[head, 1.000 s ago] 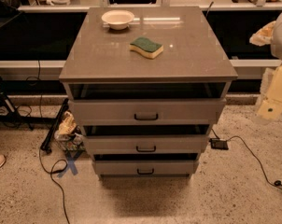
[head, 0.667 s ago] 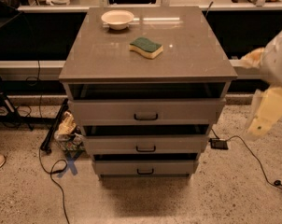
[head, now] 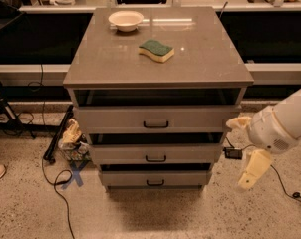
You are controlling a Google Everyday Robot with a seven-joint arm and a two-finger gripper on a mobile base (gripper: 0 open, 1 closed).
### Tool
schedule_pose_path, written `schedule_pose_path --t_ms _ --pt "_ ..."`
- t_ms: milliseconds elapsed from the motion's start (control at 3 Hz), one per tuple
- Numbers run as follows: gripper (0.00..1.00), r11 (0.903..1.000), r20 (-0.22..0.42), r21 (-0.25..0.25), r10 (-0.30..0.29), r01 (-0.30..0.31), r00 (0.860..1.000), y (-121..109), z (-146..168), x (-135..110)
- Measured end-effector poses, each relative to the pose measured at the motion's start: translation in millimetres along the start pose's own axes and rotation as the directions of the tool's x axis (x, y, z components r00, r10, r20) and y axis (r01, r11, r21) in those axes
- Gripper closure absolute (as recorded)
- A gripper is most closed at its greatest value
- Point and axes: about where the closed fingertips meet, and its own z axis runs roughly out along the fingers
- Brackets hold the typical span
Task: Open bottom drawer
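**A:** Where does the single camera look from?

**B:** From high up in front of the grey cabinet (head: 155, 118), tilted downward. It sees the whole tabletop (head: 200, 59) and all the drawer fronts face on.

**A:** How near is it?

**B:** Fairly near. The cabinet fills the middle of the view, with the floor (head: 31, 208) on both sides and the bottom drawer (head: 155, 178) low in the centre.

**A:** And the hand?

**B:** The hand (head: 240, 151) shows at the right edge, just beside the cabinet's right side at the height of the middle drawer (head: 155, 154). Its fingers are spread apart.
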Motion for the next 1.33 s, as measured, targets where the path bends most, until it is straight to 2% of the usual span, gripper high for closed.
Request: schedule_pose_path --t_ms 333,667,1000,1333 --pt "0.0 0.9944 0.144 -0.101 0.044 -0.029 0.989 13 69 28" --pt "0.0 0.9944 0.144 -0.102 0.044 -0.03 0.989 13 69 28" --pt "0.0 0.9936 0.134 -0.105 0.054 -0.04 0.989 5 101 52" --pt "0.0 0.996 0.169 -0.089 0.018 -0.003 0.986 -9 142 84"
